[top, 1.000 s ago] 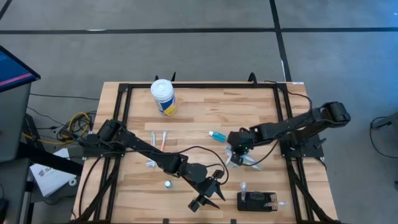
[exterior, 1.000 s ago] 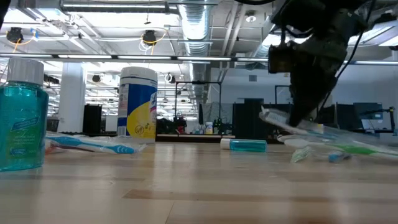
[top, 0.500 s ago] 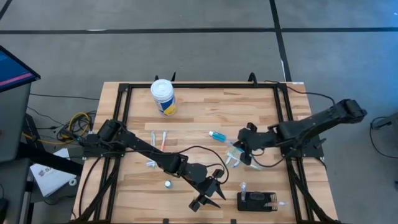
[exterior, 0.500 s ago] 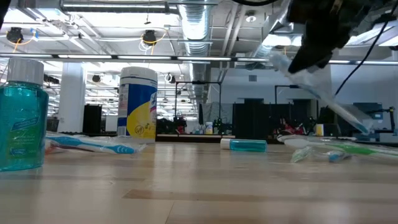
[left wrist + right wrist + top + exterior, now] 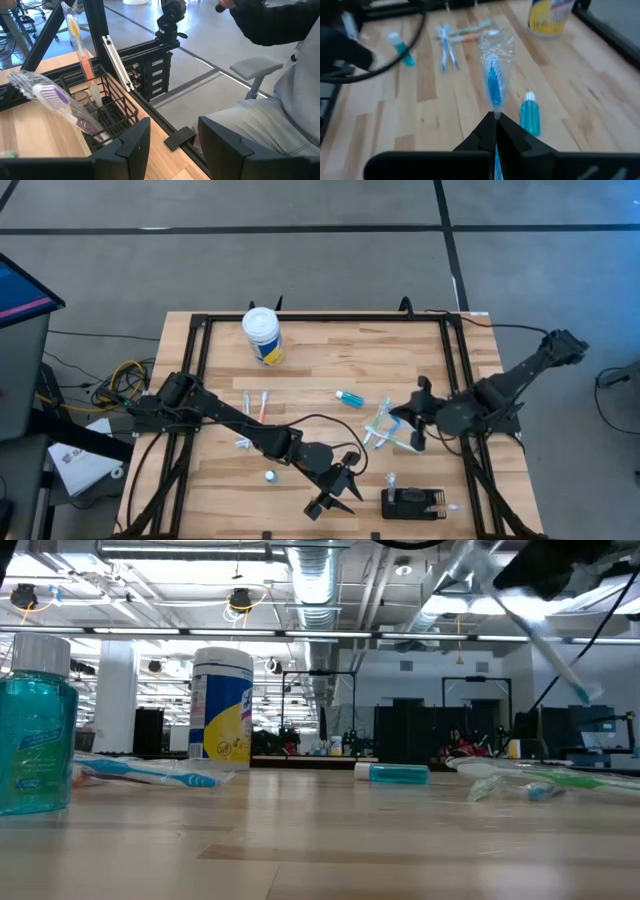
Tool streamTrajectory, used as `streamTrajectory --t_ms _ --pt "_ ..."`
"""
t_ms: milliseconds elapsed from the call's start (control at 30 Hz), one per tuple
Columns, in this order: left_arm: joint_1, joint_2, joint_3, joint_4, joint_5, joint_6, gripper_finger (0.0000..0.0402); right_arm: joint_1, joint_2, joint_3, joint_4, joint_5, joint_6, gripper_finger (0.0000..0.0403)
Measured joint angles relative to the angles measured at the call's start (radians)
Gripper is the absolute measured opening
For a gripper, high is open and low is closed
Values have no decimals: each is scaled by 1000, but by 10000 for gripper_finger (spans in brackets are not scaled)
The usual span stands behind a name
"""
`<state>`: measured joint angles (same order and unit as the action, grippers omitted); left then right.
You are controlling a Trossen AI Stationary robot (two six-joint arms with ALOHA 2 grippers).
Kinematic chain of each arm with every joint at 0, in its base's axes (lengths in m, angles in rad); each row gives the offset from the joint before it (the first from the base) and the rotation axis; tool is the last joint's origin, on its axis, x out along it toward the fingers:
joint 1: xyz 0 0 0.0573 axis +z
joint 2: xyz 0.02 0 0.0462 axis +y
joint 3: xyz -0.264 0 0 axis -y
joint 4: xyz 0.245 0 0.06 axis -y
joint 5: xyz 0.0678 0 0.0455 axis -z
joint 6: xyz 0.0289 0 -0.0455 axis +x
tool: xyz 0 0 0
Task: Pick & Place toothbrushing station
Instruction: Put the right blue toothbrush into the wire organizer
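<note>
the right gripper [image 5: 495, 116] is pinching a wrapped blue toothbrush [image 5: 493, 82] with its fingers pressed together on the wrapper's end, holding it clear above the table [image 5: 320, 370] right of centre. the toothbrushing station [image 5: 411, 503] is lying flat near the table's front edge, right of the left gripper [image 5: 335, 490], which is waiting high beside it with its fingers spread and holding nothing. to do this step well, i judge the brush should be travelling high until it is over the station, then coming down aligned with a slot, since the wrapper is soft and may be swinging. the black frame rail [image 5: 466, 380] on the right and the front edge are leaving little margin; the small bottle [image 5: 349, 397] and another wrapped brush [image 5: 392, 480] are lying near the path, while the tub [image 5: 263, 336] is standing well apart.
</note>
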<state>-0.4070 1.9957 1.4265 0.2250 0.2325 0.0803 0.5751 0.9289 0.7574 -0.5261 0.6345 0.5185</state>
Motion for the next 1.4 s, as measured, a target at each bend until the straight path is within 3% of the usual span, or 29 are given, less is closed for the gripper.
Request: streamTrajectory --t_ms 267,700,1067,1400 --pt "20 0 0 7 0 -4 159 204 -91 0 -50 181 2 0" --pt "50 0 0 25 -1 -18 159 573 -130 0 -171 463 103 0" --pt "50 0 0 24 0 -18 159 834 -60 0 -200 658 218 0" --pt "50 0 0 25 0 -18 159 969 33 0 -185 768 306 0"
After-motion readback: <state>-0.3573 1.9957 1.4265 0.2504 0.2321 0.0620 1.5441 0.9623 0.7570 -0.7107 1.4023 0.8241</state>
